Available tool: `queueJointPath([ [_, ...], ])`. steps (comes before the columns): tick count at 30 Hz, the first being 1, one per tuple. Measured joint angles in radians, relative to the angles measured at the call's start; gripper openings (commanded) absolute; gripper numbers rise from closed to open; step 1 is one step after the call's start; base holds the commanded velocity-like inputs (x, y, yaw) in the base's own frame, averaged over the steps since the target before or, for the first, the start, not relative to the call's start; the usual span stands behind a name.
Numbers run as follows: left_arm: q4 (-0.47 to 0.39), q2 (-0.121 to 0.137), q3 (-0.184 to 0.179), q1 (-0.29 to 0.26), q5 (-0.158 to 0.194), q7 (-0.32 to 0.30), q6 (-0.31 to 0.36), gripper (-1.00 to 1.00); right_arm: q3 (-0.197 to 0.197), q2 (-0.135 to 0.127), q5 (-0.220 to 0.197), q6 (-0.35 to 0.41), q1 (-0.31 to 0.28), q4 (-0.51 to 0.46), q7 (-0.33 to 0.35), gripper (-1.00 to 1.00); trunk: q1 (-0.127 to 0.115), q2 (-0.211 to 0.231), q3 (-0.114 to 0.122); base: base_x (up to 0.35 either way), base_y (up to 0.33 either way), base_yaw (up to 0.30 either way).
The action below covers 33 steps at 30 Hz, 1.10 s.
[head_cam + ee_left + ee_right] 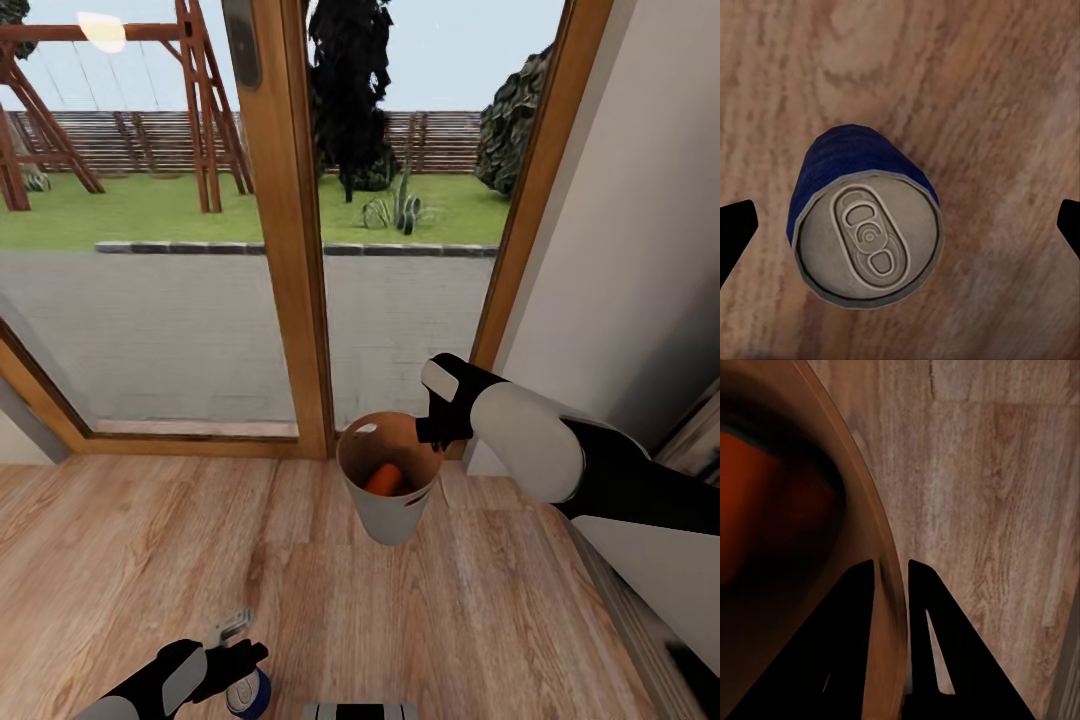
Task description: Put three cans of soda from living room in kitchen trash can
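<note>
- Right gripper holds the trash can by its rim, on the side nearer the right-hand wall. Bin appears lifted off the wood floor, hanging in front of the glass doors.
- Right wrist view: the two dark fingers pinch the bin's rim, one finger inside the wall and one outside, only the thin wall between them.
- An orange soda can lies tilted inside the bin against the glossy brown interior. In the right wrist view it reads as a blurred orange-red patch deep in the bin. Cannot tell whether a second orange can lies under it.
- Left gripper sits low near the bottom edge of the head view, directly above the blue soda can.
- Left wrist view: blue can stands upright on the floor, pale top with pull tab facing the camera. The two finger tips are spread wide, one on each side of the can, neither touching it.
- Blue can is well apart from the bin, nearer the robot.
- Outside the doors: lawn, paved strip, wooden swing frame, fence.
</note>
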Motion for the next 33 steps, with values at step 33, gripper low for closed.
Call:
queueJointPath([
  [33,0.000,-0.005,-0.004,0.001,-0.001,0.036,-0.042,1.00,-0.002,0.000,0.000,0.000,0.001,0.000,0.000,-1.00,0.005,-0.003,-0.046,0.000,0.000,0.000],
])
